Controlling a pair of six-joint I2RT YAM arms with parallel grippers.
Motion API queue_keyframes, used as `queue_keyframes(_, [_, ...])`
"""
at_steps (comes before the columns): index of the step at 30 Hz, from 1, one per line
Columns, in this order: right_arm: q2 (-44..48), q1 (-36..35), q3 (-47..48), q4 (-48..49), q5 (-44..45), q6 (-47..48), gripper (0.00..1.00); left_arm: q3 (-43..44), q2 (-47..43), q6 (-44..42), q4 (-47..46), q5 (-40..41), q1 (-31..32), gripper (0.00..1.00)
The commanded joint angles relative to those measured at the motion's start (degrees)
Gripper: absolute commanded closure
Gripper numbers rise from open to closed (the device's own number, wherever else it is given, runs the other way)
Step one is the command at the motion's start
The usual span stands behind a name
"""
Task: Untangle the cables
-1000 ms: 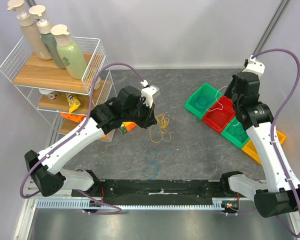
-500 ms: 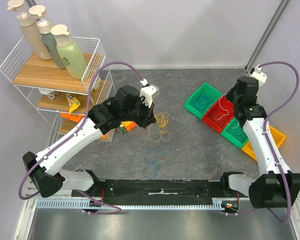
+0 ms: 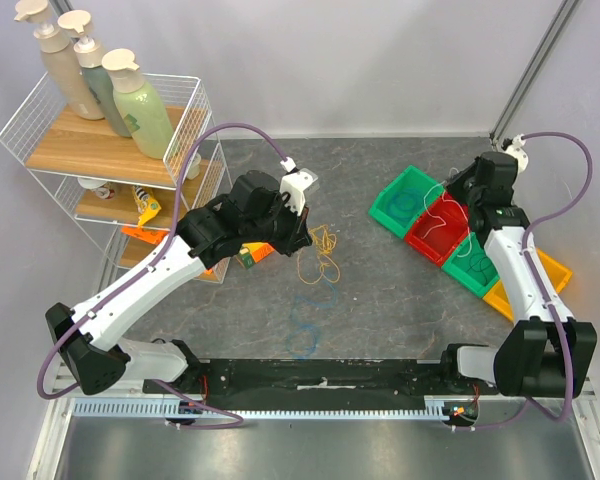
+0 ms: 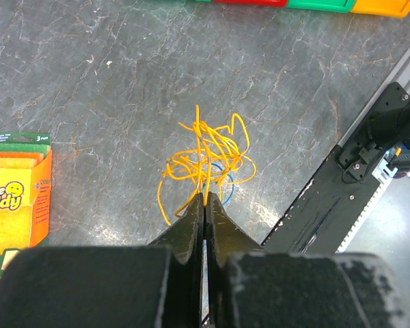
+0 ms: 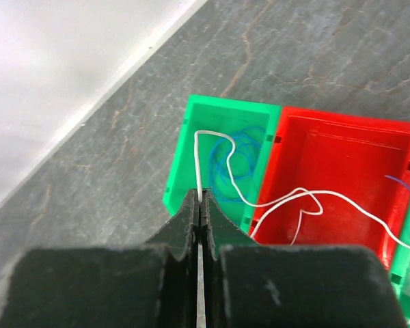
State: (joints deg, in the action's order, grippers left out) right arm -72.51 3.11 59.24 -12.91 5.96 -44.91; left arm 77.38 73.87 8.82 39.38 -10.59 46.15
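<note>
A tangle of yellow cable (image 3: 321,252) hangs from my left gripper above mid-table with a thin blue cable (image 4: 225,188) under it. My left gripper (image 4: 204,198) is shut on a strand of the yellow cable (image 4: 206,152) and sits just left of the tangle in the top view (image 3: 302,236). My right gripper (image 5: 200,196) is shut on a white cable (image 5: 297,198) above the bins at the right (image 3: 467,190). The white cable (image 3: 438,208) loops over the left green bin (image 5: 198,164) and into the red bin (image 5: 355,171). A blue cable (image 5: 236,160) lies coiled in that green bin.
A row of bins runs along the right: green (image 3: 405,200), red (image 3: 442,231), green (image 3: 472,266), orange (image 3: 515,290). A wire shelf rack (image 3: 110,170) with pump bottles (image 3: 140,103) stands at the left. A sponge pack (image 4: 14,198) lies by the left arm. A black rail (image 3: 320,375) spans the near edge.
My right arm has swung down and back over the bins with the white cable, which now drapes into the green and red bins. My left gripper has stayed put on the yellow cable.
</note>
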Motion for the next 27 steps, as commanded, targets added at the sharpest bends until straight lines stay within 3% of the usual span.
queue_keyframes(1, [0.44,0.05,3.77,3.41,-3.93,-4.05,1.0,2.68,0.05,-2.75,-0.35,1.01,0.25,0.98])
queue_keyframes(8, [0.26,0.05,4.04,4.38,-2.88,-5.37,1.0,2.51,0.05,-3.54,-0.35,1.8,0.26,0.98])
queue_keyframes(20, [-3.69,0.84,-2.1,14.22,-2.09,-5.28,1.0,0.93,-0.92,-3.9,-0.26,2.68,0.17,0.98])
queue_keyframes(27, [1.66,3.21,-7.47,10.02,2.12,-0.46,1.0,-0.39,-2.15,-5.39,-0.26,4.08,0.17,0.98])
